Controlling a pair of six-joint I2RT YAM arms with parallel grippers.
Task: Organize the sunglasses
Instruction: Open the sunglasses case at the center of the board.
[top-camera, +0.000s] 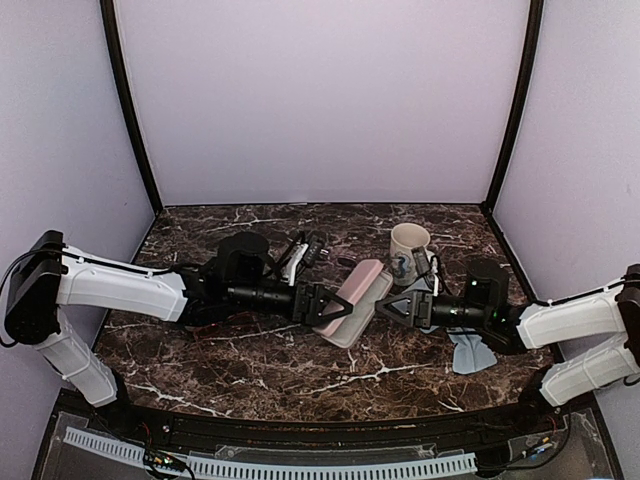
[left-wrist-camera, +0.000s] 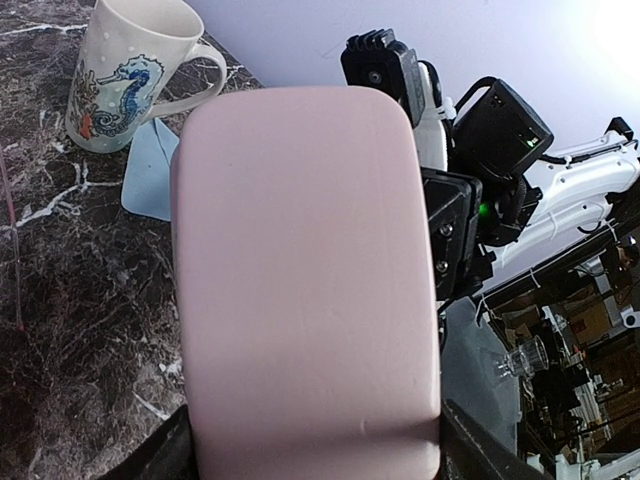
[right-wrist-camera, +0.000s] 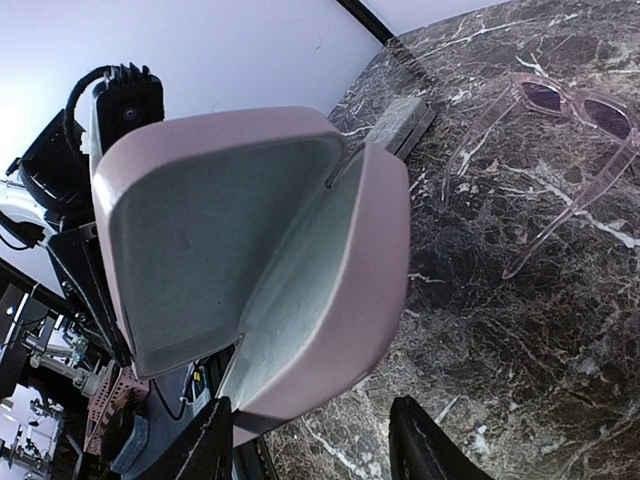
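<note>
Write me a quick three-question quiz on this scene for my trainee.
1. True or false: the pink case is closed.
2. What is inside the case? A) sunglasses B) a cloth C) nothing
3. Where do the pink-framed sunglasses lie?

Key: 1. False, the case gapes open. 2. C. 3. On the marble table, outside the case and apart from it.
</note>
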